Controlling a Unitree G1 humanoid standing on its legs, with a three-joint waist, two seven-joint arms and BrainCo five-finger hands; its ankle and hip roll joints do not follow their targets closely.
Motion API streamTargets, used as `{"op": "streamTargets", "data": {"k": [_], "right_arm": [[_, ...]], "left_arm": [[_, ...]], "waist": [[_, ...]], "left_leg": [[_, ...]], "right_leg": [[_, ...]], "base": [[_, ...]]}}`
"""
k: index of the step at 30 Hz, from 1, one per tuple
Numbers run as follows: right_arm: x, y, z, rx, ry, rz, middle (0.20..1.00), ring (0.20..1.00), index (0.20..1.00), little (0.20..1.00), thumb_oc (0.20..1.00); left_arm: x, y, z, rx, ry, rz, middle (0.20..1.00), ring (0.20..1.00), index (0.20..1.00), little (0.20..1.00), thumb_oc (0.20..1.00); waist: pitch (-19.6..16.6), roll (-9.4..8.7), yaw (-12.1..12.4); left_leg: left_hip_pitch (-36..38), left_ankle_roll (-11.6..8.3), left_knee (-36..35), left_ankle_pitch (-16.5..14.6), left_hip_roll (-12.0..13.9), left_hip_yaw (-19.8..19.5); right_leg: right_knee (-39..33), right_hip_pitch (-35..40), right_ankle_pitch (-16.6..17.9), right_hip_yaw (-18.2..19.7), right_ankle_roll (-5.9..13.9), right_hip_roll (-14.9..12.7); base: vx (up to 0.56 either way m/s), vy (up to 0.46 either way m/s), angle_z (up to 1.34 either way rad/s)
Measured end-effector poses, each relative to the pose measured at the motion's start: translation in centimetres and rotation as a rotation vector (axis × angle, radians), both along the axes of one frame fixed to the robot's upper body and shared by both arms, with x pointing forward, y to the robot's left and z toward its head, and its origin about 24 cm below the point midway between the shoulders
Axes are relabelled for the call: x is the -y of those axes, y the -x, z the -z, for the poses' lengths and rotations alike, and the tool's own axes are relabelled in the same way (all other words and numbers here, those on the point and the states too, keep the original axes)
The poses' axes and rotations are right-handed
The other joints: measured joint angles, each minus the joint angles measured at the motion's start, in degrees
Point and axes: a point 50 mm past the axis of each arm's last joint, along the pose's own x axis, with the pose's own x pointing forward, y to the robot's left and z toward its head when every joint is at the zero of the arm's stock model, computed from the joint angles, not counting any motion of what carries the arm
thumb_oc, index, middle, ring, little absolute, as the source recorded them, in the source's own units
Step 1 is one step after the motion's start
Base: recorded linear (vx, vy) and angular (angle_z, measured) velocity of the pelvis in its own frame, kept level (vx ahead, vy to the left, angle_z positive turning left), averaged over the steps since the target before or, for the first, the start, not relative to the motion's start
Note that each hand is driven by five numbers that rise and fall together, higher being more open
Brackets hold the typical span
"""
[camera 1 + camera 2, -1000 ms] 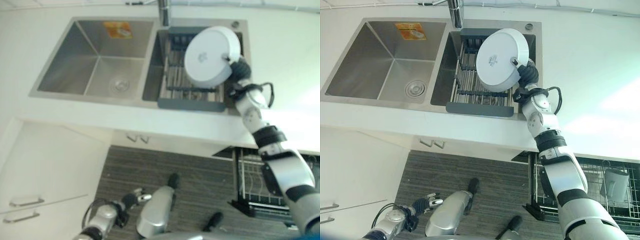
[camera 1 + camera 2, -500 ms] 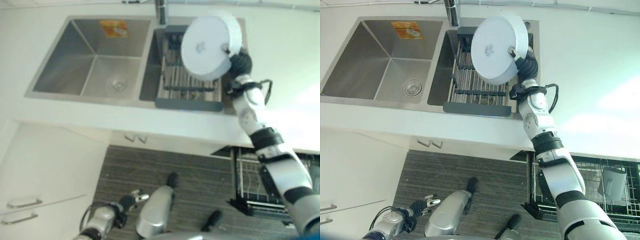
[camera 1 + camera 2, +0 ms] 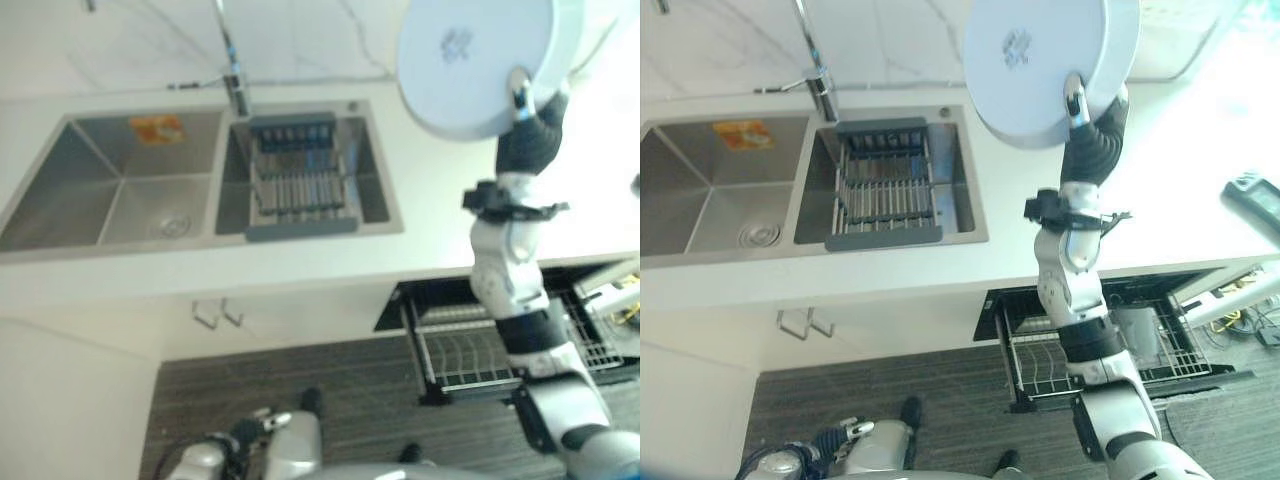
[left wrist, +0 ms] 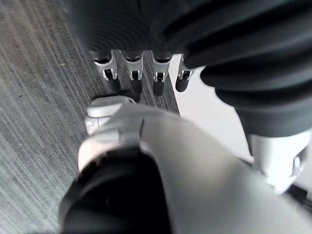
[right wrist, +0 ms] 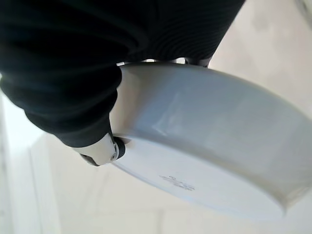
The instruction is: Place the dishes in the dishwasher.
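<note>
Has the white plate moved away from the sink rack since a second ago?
Yes. The plate, pinched in the right hand, was over the sink rack; now it is above the counter to its right.

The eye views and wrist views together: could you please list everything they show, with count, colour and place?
Plate: one, white, held up over the counter, underside facing the camera.
Sink: one, steel, two basins, set in the counter.
Drying rack: one, grey with metal bars, in the right basin.
Tap: one, metal, behind the basins.
Sticker: one, orange, on the left basin's back wall.
Counter: one, white.
Dishwasher rack: one, wire, pulled out below the counter.
Dark device: one, on the counter's right end.
Right hand: gripping the plate's rim.
Left hand: low by the floor, fingers straight.
</note>
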Motion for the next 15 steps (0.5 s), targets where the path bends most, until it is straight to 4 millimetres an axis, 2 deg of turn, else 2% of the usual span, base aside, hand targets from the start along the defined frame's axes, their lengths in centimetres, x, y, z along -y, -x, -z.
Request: {"op": "streamTargets", "data": {"k": [2,3,4,6,7,9,12,13,15], "right_arm": [[1.2,0.7,2.6,-0.088,-0.024,0.014,0.200,0.200,0.200,0.200,0.200],[2.5,1.6,4.2,-0.140,-0.039,0.039,0.200,0.200,0.200,0.200,0.200],[3.5,2.8,5.3,-0.164,-0.050,0.043,0.200,0.200,0.200,0.200,0.200],[5.1,4.4,7.6,-0.238,-0.074,0.040,0.200,0.200,0.200,0.200,0.200],[5.7,4.7,8.0,-0.253,-0.090,0.040,0.200,0.200,0.200,0.200,0.200],[6.7,4.9,7.8,-0.236,-0.111,0.056,0.200,0.200,0.200,0.200,0.200],[9.0,5.5,7.0,-0.213,-0.072,0.125,0.200,0.200,0.200,0.200,0.200],[9.5,5.9,7.1,-0.230,-0.048,0.142,0.200,0.200,0.200,0.200,0.200],[9.8,6.0,7.4,-0.245,-0.055,0.155,0.200,0.200,0.200,0.200,0.200]], "left_arm": [[0.0,1.4,0.4,-0.039,0.002,-0.021,1.000,1.000,1.000,1.000,1.000],[0.0,2.0,0.5,-0.055,0.002,-0.035,1.000,1.000,1.000,1.000,1.000],[0.1,2.8,0.7,-0.071,0.011,-0.077,1.000,1.000,1.000,1.000,1.000],[0.3,4.9,1.1,-0.119,0.007,-0.166,1.000,1.000,1.000,1.000,1.000],[0.2,5.7,1.3,-0.145,0.005,-0.180,1.000,1.000,1.000,1.000,1.000],[0.3,6.5,1.4,-0.173,0.001,-0.195,1.000,1.000,1.000,1.000,1.000],[0.6,7.1,1.6,-0.207,-0.013,-0.184,1.000,1.000,1.000,1.000,1.000],[0.7,7.4,1.6,-0.221,-0.013,-0.178,1.000,1.000,1.000,1.000,1.000],[0.8,7.7,1.6,-0.228,-0.011,-0.179,1.000,1.000,1.000,1.000,1.000]], "waist": [[-1.56,0.27,-2.98],[-2.43,0.36,-4.76],[-2.85,0.68,-5.44],[-3.98,1.35,-8.13],[-4.31,1.75,-9.80],[-4.82,2.44,-11.40],[-6.84,3.36,-12.27],[-7.60,3.15,-12.05],[-8.31,3.37,-12.10]], "left_leg": [[2.14,-1.04,-2.14,0.53,0.76,1.66],[3.23,-1.50,-3.13,0.94,1.36,2.79],[4.07,-1.58,-3.09,0.91,1.92,4.28],[6.35,-2.28,-3.07,0.00,3.38,6.81],[7.96,-2.41,-4.09,0.07,4.11,8.44],[10.75,-2.86,-6.07,0.43,5.20,11.09],[13.30,-3.52,-9.00,1.66,6.29,12.18],[13.67,-3.67,-10.08,2.22,6.36,12.05],[13.64,-3.96,-10.19,2.69,6.42,12.05]], "right_leg": [[-0.07,0.18,-0.23,1.80,-0.09,0.76],[-0.02,-0.08,-0.70,2.42,-0.35,0.89],[1.08,-0.67,-1.55,3.68,-0.51,1.06],[1.44,-1.03,-1.91,6.85,-0.51,2.12],[1.48,-1.01,-1.77,8.07,-0.69,2.72],[1.38,-0.89,-1.17,8.22,-0.80,3.30],[1.27,-0.48,-1.05,9.13,-1.04,4.97],[1.35,-0.39,-1.18,9.09,-0.91,5.24],[1.30,-0.46,-1.21,9.11,-0.95,5.53]], "base": [[-0.07,-0.178,-0.48],[-0.06,-0.196,-0.47],[-0.02,-0.149,-0.73],[0.01,-0.144,-0.93],[0.03,-0.148,-0.82],[0.03,-0.144,-0.78],[0.06,-0.130,-0.28],[0.02,-0.096,0.06],[0.00,-0.078,0.01]]}}
